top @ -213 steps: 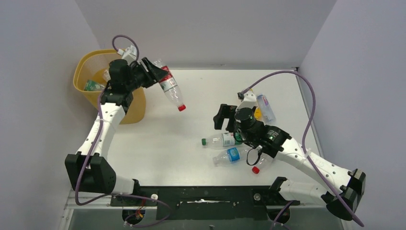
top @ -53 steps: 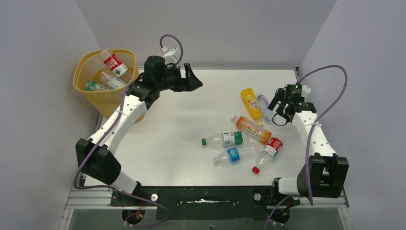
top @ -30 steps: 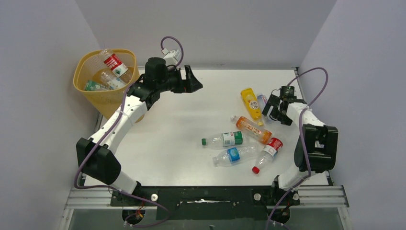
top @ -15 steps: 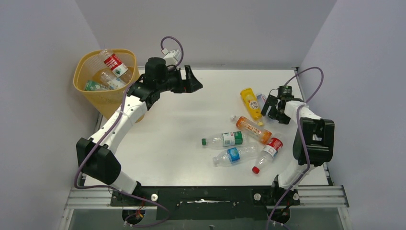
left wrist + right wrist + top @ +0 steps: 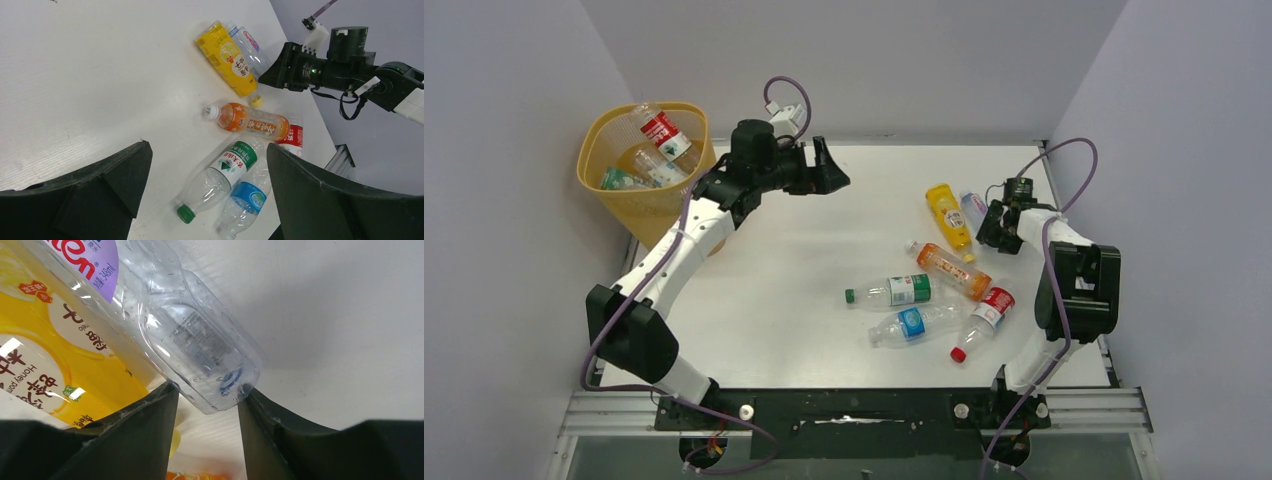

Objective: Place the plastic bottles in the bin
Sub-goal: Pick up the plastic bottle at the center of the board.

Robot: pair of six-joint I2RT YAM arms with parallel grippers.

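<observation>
- Now, your right gripper (image 5: 991, 225) is at the bottom end of a clear bottle (image 5: 200, 340), at the far right of the table (image 5: 804, 260).
- That clear bottle lies flat, touching a yellow bottle (image 5: 946, 215) beside it.
- Your left gripper (image 5: 832, 170) is wide open with nothing in it. It hangs over the table's far side, near the bin (image 5: 654, 212).
- The bin stands at the far left, with some bottles (image 5: 659, 128) inside.
- Closer to you on the table lie an orange bottle (image 5: 949, 268), a green bottle (image 5: 894, 291), a blue bottle (image 5: 914, 323) and a red bottle (image 5: 986, 312).
</observation>
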